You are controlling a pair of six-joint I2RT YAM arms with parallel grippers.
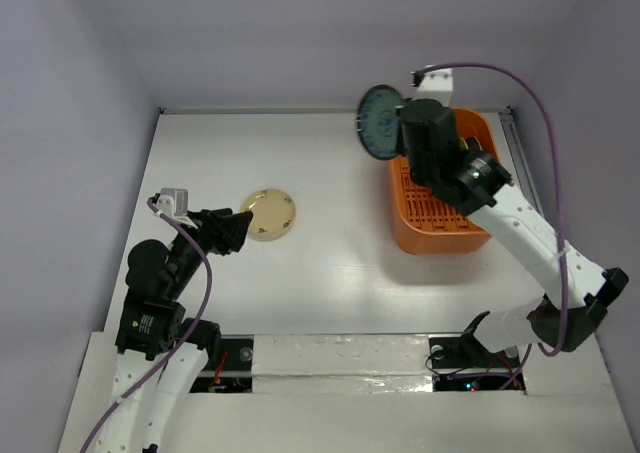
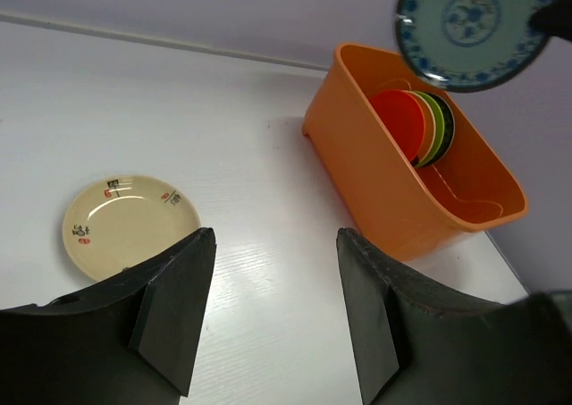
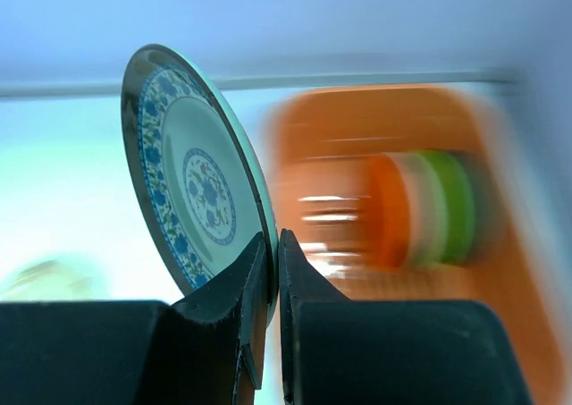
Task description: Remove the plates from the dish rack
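Observation:
My right gripper [image 1: 396, 133] is shut on the rim of the dark teal patterned plate [image 1: 378, 122] and holds it upright in the air above the left end of the orange dish rack [image 1: 478, 235]. The wrist view shows the jaws pinching the plate [image 3: 192, 199]. In the rack [image 2: 357, 159] stand red-orange [image 2: 398, 119], cream, yellow-green and dark plates on edge. The tan plate [image 1: 270, 213] lies flat on the table, also in the left wrist view [image 2: 125, 222]. My left gripper [image 1: 240, 229] is open and empty just left of the tan plate.
The white table [image 1: 330, 263] is bounded by a wall at the back and on both sides. A purple cable [image 1: 545, 103] loops above the right arm. The rack sits near the table's right edge.

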